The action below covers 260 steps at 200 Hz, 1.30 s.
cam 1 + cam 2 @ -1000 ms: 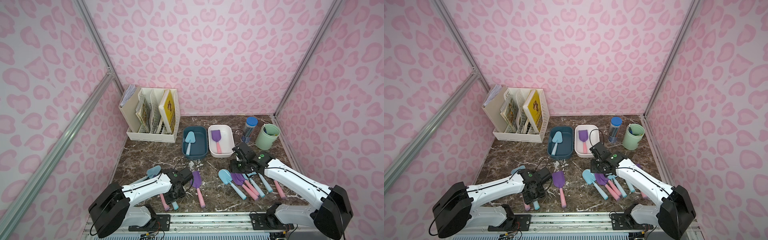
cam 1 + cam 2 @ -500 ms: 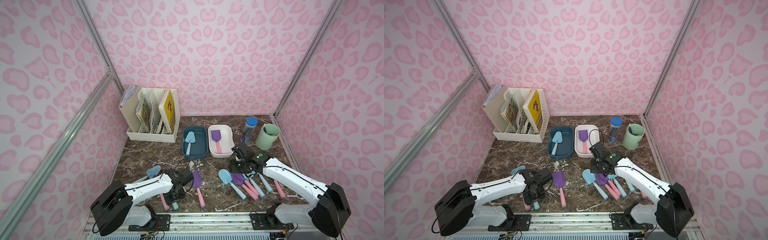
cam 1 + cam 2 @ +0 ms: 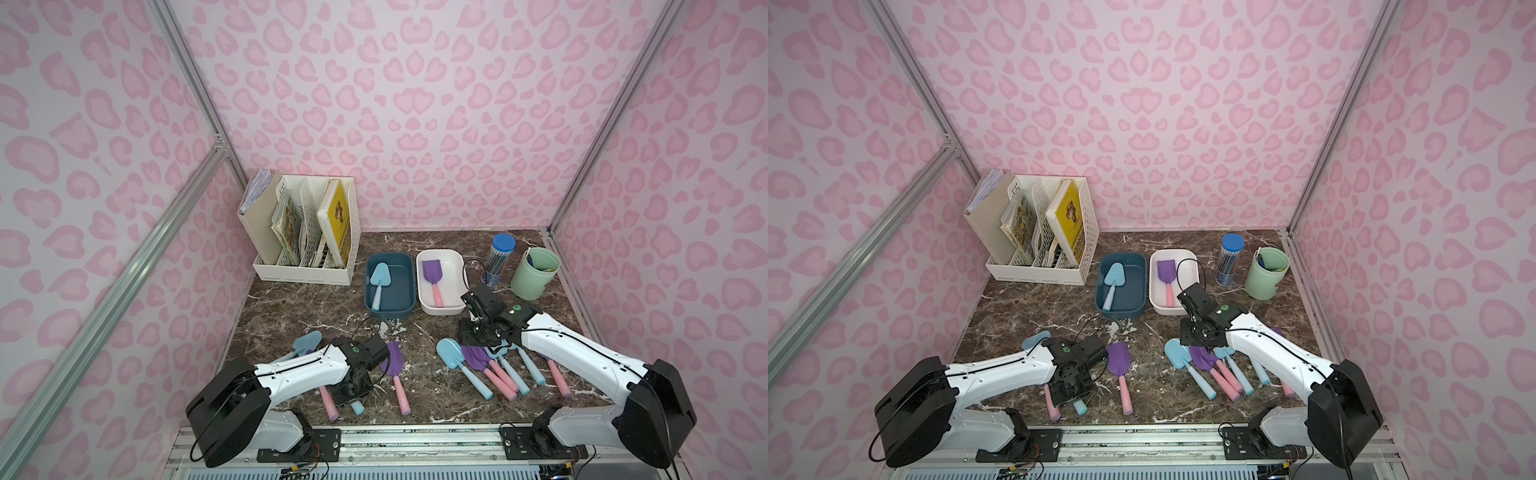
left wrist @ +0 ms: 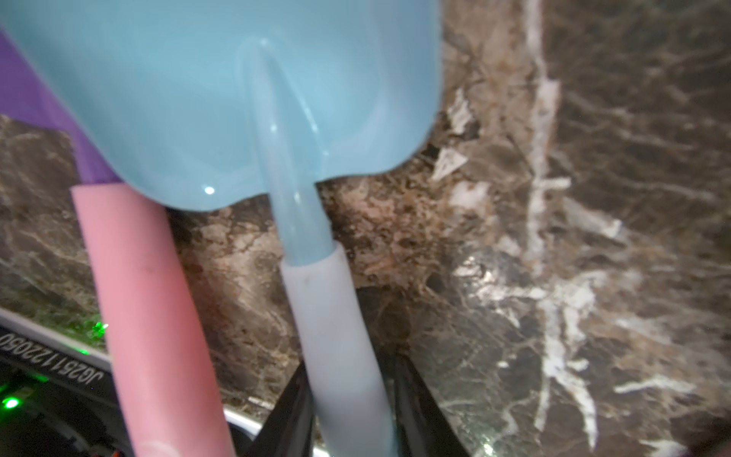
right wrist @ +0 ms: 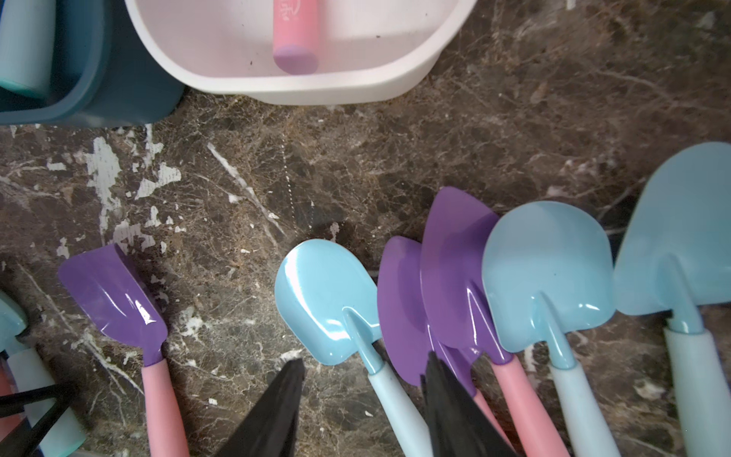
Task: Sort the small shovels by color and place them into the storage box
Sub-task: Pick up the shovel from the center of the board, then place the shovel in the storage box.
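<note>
The dark marble table was seen bearing a file rack left of centre, blue box and white box mid-frame, pencil tube and green cup at right; loose shovels were strewn below, a light blue shovel lower left.

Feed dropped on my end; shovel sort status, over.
Left gripper shut on light blue shovel handle. Right gripper open, astride second blue shovel. Purple shovel lies close beside left's pick.

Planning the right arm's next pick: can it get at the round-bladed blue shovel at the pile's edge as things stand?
Probably yes. The right tool stands open astride the handle of the round-bladed blue shovel, nothing lying over it. A purple shovel lies close beside, so one finger may nudge it.
</note>
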Available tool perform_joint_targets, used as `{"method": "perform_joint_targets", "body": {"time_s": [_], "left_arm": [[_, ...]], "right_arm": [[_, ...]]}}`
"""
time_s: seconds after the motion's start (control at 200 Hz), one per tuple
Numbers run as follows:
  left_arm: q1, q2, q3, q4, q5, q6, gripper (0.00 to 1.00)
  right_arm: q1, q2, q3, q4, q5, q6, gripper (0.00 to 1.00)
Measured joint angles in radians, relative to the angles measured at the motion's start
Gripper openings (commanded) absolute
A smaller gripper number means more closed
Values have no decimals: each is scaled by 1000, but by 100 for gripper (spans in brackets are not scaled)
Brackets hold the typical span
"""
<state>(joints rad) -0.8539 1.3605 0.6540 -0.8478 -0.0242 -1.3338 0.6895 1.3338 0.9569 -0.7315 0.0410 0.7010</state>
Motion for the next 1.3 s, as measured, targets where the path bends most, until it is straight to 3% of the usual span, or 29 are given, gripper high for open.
{"method": "perform_joint_targets", "body": {"time_s": [0.455, 0.77, 1.035, 1.3], "left_arm": [[-1, -10, 64, -22, -39, 40, 16], [6, -75, 293, -218, -145, 121, 11], [163, -34, 478, -237, -120, 402, 11], [251, 213, 785, -241, -57, 693, 11]], "right_arm": [[0, 21, 16, 3, -3, -16, 54], [-3, 28, 21, 12, -4, -20, 54], [-11, 28, 21, 16, -12, -29, 54], [-39, 10, 21, 16, -18, -51, 54]]}}
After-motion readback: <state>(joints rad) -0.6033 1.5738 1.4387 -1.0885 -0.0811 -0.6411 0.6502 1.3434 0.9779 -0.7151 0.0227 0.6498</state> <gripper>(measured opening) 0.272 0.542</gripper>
